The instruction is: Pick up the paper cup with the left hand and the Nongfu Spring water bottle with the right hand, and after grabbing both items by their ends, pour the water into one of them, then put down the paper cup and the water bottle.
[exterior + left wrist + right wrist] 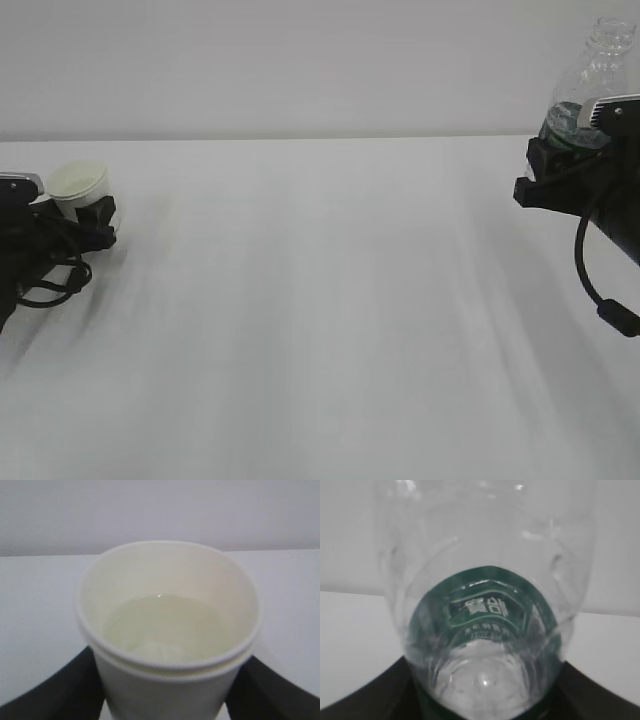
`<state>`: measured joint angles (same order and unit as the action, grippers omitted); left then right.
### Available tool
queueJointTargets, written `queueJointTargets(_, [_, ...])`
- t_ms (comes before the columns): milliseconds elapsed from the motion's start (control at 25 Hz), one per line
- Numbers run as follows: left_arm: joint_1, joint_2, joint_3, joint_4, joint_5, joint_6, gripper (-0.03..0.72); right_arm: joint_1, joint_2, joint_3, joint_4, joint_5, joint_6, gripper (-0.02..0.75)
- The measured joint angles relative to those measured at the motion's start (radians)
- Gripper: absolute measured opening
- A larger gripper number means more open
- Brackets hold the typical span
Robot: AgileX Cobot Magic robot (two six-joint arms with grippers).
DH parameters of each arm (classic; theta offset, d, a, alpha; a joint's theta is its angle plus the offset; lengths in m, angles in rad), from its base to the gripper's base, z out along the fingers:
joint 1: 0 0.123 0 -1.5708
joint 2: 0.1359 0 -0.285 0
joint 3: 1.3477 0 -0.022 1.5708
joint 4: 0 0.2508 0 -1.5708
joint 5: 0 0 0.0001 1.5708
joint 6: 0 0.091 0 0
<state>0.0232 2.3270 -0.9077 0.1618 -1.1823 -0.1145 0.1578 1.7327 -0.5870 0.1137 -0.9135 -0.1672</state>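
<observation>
Far left of the worktop (320, 330): the left hand (40, 235) is gripping the paper cup (80, 185), its end effector (85, 212) clenched around the cup's lower wall. The cup is sitting upright at the left edge of the exterior view; whether it is resting on the surface I cannot tell. The water (165, 625) is lying in the cup, well below the rim.

Far right: the right hand (600, 190) is holding the Nongfu Spring water bottle (590, 85) up near the top-right corner, its end effector (560, 150) clamped around the green label band, with the neck pointing up.

Judgement: pouring looks done, so putting down is next. Keep the cup level and release only once the base is seated.

Room: a wide bare stretch is lying between the 2 arms; both are working close to the frame's edges.
</observation>
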Motion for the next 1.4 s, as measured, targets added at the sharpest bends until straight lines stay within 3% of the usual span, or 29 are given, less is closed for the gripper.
queueJointTargets(280, [0.000,0.009,-0.002,-0.003,-0.021,0.000,0.490,0.000,0.000,0.000,0.000,0.000,0.001,0.405])
queueJointTargets(600, [0.000,0.026,-0.002,-0.003,0.025,0.001,0.602,0.000,0.000,0.000,0.000,0.000,0.007,0.405])
queueJointTargets(840, [0.000,0.026,0.000,-0.003,0.025,0.001,0.607,0.000,0.000,0.000,0.000,0.000,0.008,0.405])
queueJointTargets(1400, [0.000,-0.110,0.162,0.015,0.025,0.001,0.608,0.000,0.000,0.000,0.002,0.002,0.018,0.405])
